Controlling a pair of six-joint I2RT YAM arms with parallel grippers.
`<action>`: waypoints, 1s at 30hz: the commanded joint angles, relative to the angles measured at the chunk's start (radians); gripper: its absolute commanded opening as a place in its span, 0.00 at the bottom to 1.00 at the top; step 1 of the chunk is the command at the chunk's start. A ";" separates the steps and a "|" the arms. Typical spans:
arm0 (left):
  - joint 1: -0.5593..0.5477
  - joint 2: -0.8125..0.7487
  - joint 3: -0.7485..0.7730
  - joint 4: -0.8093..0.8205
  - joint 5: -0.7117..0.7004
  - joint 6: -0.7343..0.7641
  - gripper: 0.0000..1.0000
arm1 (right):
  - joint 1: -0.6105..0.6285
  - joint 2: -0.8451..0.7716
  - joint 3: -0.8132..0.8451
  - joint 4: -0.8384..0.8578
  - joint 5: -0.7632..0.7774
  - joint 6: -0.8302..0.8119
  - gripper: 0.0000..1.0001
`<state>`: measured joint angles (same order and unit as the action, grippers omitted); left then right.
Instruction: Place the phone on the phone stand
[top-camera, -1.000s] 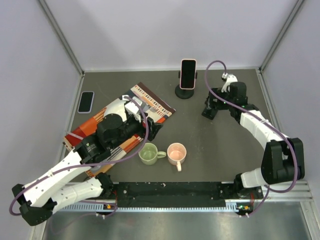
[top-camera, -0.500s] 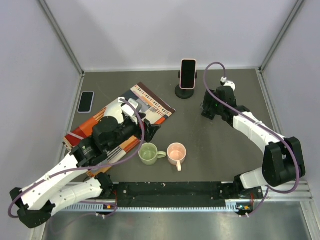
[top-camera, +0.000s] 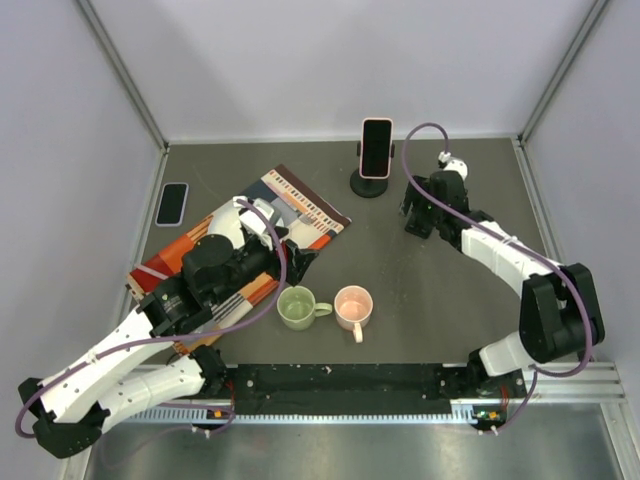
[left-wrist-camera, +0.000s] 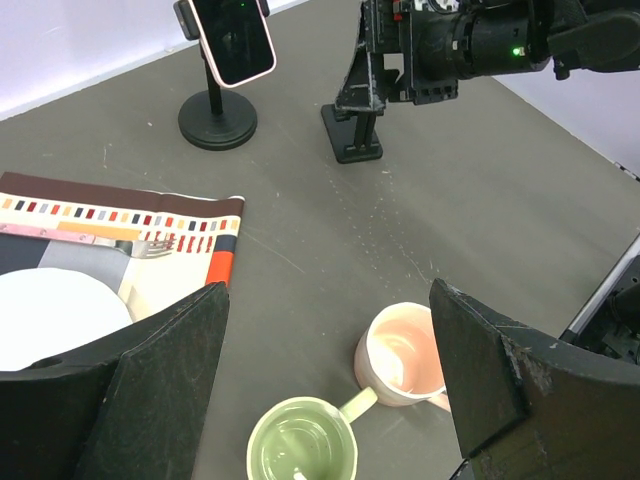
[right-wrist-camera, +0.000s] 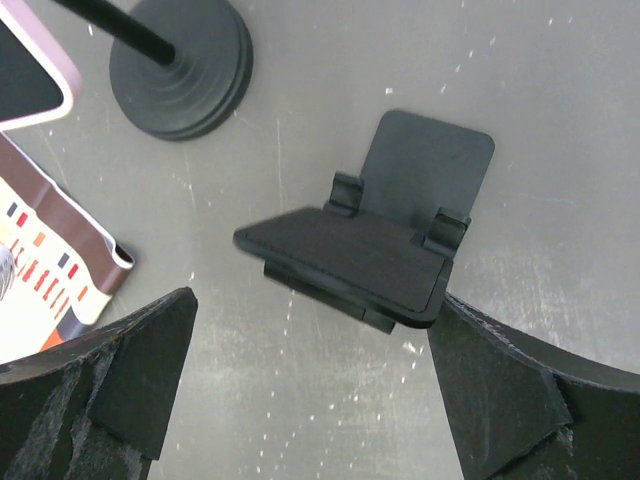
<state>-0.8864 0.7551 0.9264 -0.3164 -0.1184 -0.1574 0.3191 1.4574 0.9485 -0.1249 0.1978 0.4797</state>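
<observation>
The phone (top-camera: 172, 203) lies flat at the far left of the worktop (top-camera: 450, 290), right beside the left wall and well apart from both arms. The left pincer (left-wrist-camera: 330, 300) hangs over the right edge of a placemat (top-camera: 300, 205), its fingers spread wide with nothing between them. The right pincer (right-wrist-camera: 312, 300) is just as wide open and also holds nothing. It hovers over a small black folding phone stand (right-wrist-camera: 350, 260), which shows between its fingers in the wrist view (the hinged back plate is tipped up).

Just left of that, a pink-cased phone (top-camera: 376, 147) sits upright in a round-footed stand (top-camera: 368, 184) near the back wall.

Bare worktop runs from the folding stand to the right wall and forward towards the arm bases. A green mug (top-camera: 297, 307) and a pink mug (top-camera: 353, 306) stand side by side near the front, close to the left pincer.

The placemat has stripes, and a plate and a fork lie on it.
</observation>
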 joint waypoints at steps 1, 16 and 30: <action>-0.003 -0.011 0.006 0.031 -0.004 0.009 0.87 | -0.063 0.055 0.018 0.191 0.017 -0.065 0.96; -0.003 -0.027 0.011 0.010 -0.003 0.001 0.89 | -0.222 0.023 0.147 -0.065 0.001 0.064 0.97; -0.003 0.018 0.035 0.004 0.014 -0.018 0.99 | -0.130 0.052 0.151 -0.216 0.213 0.514 0.75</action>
<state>-0.8864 0.8028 0.9276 -0.3309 -0.0948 -0.1631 0.1879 1.4727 1.0657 -0.3107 0.3706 0.8524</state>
